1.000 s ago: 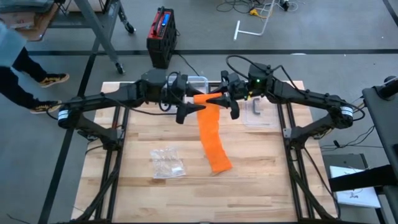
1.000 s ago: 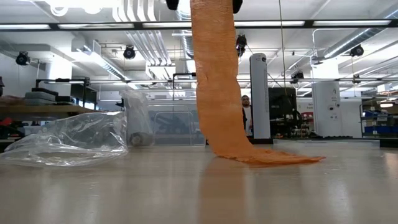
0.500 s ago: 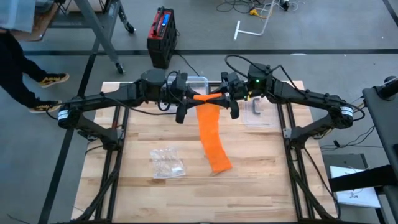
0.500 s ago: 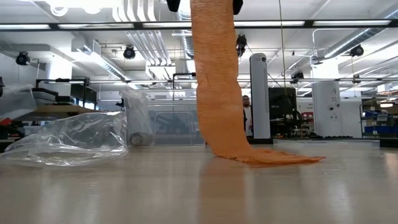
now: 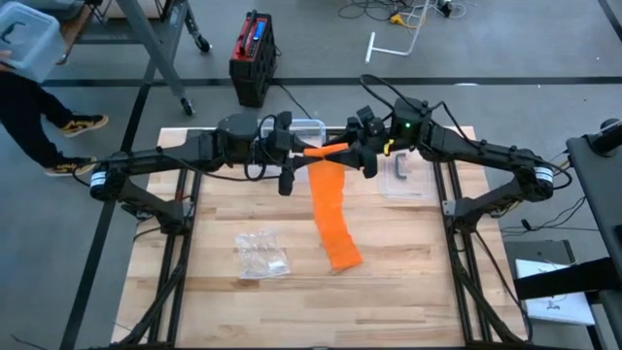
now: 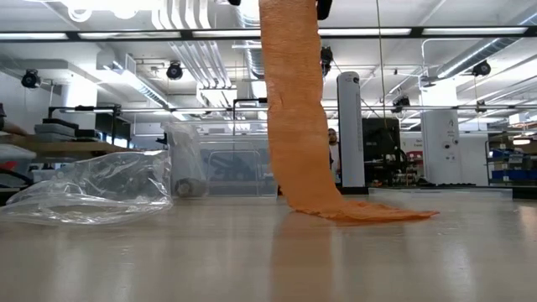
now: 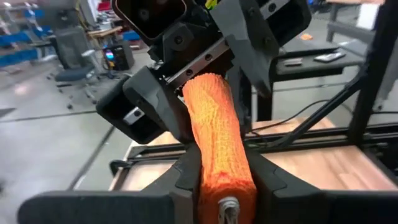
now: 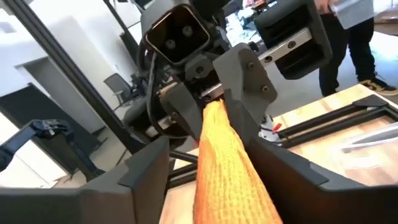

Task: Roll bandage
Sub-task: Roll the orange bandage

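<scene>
the left gripper was clamped on the rolled top of the orange bandage, held above the table's far middle; its tail hung to the wood. the right gripper's fingers stood spread beside the roll, not pinching.

Grey floor, ceiling strip lights

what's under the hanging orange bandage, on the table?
The orange bandage hangs from between the left gripper and right gripper. Its lower end lies crumpled on the bare wooden table. Whatever that heap covers is hidden. A clear plastic bag lies beside it, apart.
</scene>
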Available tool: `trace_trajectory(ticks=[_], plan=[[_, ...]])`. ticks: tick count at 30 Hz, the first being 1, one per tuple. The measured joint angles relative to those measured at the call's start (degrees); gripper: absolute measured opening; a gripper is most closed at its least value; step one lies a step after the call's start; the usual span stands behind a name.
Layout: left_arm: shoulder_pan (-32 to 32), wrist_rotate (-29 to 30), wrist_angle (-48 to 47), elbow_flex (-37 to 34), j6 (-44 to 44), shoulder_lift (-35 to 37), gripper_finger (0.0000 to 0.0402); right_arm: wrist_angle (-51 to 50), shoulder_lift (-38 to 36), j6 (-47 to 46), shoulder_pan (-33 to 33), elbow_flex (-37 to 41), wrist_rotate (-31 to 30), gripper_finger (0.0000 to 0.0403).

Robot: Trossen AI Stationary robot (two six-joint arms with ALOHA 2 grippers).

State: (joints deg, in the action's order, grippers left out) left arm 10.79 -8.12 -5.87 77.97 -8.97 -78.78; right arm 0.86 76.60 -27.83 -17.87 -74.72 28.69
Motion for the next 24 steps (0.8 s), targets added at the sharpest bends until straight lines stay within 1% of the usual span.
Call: trace_trajectory(ticks=[3,7,12,21,24], plan=[[-0.6,2.7,0.0,0.0,-2.1,0.0,0.0056,-0.1,0.0,-0.1,0.0,0.0,-0.1,0.0243],[-0.9,2.7,0.8,0.0,-5.3,0.2,0.0052,-0.3,0.1,-0.3,0.0,0.0,-0.2,0.0249],[-1.4,2.7,1.3,0.0,-8.7,0.5,0.0055,-0.1,0.1,-0.2,0.0,0.0,-0.7,0.0241],[-1.4,3.3,0.8,0.0,-11.8,0.5,0.0055,0.5,0.1,-1.4,0.0,0.0,-0.7,0.0226],[-1.5,5.9,0.7,0.0,-13.8,0.6,0.0058,0.5,0.1,-1.6,0.0,0.0,-0.9,0.0221]])
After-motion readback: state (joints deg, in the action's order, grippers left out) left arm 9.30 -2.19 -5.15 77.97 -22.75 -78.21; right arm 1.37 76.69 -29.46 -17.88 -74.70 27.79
